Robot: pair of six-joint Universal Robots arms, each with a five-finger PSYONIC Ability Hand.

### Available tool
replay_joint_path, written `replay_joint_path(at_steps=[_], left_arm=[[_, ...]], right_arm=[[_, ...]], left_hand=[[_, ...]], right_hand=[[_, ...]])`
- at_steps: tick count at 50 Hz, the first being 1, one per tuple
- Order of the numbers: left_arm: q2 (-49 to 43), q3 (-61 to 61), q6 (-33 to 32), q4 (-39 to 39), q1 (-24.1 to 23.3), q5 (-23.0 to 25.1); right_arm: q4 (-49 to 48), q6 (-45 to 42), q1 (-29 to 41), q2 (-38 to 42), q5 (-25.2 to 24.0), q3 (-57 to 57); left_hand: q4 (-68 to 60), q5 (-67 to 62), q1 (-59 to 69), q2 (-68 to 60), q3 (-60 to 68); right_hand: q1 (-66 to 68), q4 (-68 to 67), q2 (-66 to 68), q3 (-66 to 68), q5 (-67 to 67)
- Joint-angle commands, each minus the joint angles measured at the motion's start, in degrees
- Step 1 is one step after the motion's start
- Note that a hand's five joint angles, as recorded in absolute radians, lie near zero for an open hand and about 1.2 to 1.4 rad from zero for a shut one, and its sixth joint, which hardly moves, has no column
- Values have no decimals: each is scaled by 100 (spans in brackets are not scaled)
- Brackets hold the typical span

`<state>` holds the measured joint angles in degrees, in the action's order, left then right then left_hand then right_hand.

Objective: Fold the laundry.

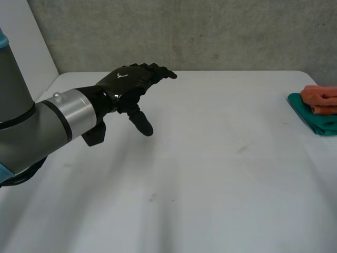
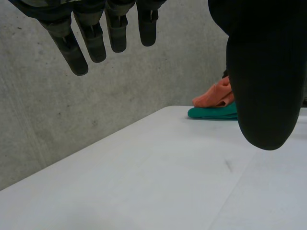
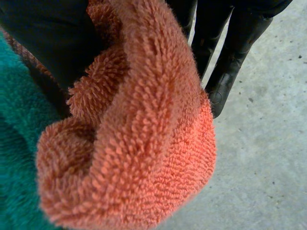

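Left hand [image 1: 129, 84]: black, held above the white table [image 1: 210, 174], fingers straight and spread, thumb pointing down, nothing in it. Left arm [image 1: 31, 126] has a grey metal cuff.

Orange towel [image 3: 144, 143]: looped terry pile, thick, bunched into a rounded fold. It lies on top of a teal towel [image 3: 19, 143] of the same fuzzy pile at the table's far right edge.

Right hand [image 3: 230, 43]: the orange fold is nipped between thumb and fingers.

Wall [image 1: 210, 31]: rough grey concrete.
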<state>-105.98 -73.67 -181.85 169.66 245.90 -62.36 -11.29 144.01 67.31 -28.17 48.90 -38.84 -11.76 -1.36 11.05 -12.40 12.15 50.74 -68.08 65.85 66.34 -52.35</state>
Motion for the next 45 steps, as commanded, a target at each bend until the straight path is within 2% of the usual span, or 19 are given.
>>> replay_joint_path(at_steps=[1,3,4,5,6,7,11,12,15,22,25,29,32,36,38,42,45], left_arm=[[-11,1,71,41,-7,-4],[-2,1,97,41,-7,-4],[-2,1,97,41,-7,5],[7,1,97,41,-7,-4],[7,-7,97,41,-7,-4],[24,-7,97,41,-7,-4],[60,1,97,41,2,-4],[60,1,97,41,2,-4],[103,1,97,41,11,-4],[314,10,159,41,37,-4],[455,10,264,50,46,-4],[718,2,413,129,177,-65],[859,1,484,199,266,-232],[1131,-16,537,349,380,-733],[1325,-112,511,454,476,-1250],[1518,-279,458,559,643,-1813],[1562,-411,440,595,696,-1964]], right_arm=[[22,13,-78,-197,-144,-141],[22,4,-69,-312,-74,-212],[39,4,-60,-347,-65,-230],[48,4,-69,-382,-39,-265],[66,13,-69,-426,127,-308],[66,22,-60,-452,233,-335],[84,-84,-60,-759,1137,-405],[92,-127,-34,-1013,1522,-466],[101,-110,106,-1566,2051,-624],[154,-5,950,-2517,2387,-915],[469,161,1475,-3113,2737,-1152],[672,504,2259,-3502,3160,-1275],[751,977,2838,-3730,3537,-1450],[769,1541,3464,-4240,3986,-1899],[769,1787,3787,-4468,4188,-2223],[743,2034,4325,-4583,4496,-2786],[752,2069,4728,-4592,4689,-3163]], left_hand=[[-299,-340,371,-236,261],[-299,-340,371,-236,261],[-299,-340,371,-236,261],[-299,-340,371,-236,261],[-299,-340,371,-236,261],[-299,-340,371,-236,261],[-299,-340,371,-236,261],[-299,-340,371,-236,261],[-299,-340,371,-236,261],[-299,-340,371,-236,261],[-299,-340,371,-236,261],[-265,-306,337,-202,227],[-265,-306,337,-202,227],[-265,-306,337,-202,227],[-232,-273,304,-169,194],[-198,-239,270,-135,160],[-64,-105,136,-1,25]], right_hand=[[2926,-1192,1415,1366,-1765],[2915,-1182,1404,1356,-1755],[1816,-82,305,256,-655],[39,1694,-1471,-1520,1121],[-3542,5275,-5053,-5101,4702],[-4074,5808,-5585,-5634,5235],[-4074,5808,-5585,-5634,5235],[-4074,5808,-5585,-5634,5235],[-4074,5808,-5585,-5634,5235],[-4074,5808,-5585,-5634,5235],[-4074,5808,-5585,-5634,5235],[-4074,5808,-5585,-5634,5235],[-4074,5808,-5585,-5634,5235],[-4074,5808,-5585,-5634,5235],[-4074,5808,-5585,-5634,5235],[-4074,5808,-5585,-5634,5235],[-4074,5808,-5585,-5634,5235]])
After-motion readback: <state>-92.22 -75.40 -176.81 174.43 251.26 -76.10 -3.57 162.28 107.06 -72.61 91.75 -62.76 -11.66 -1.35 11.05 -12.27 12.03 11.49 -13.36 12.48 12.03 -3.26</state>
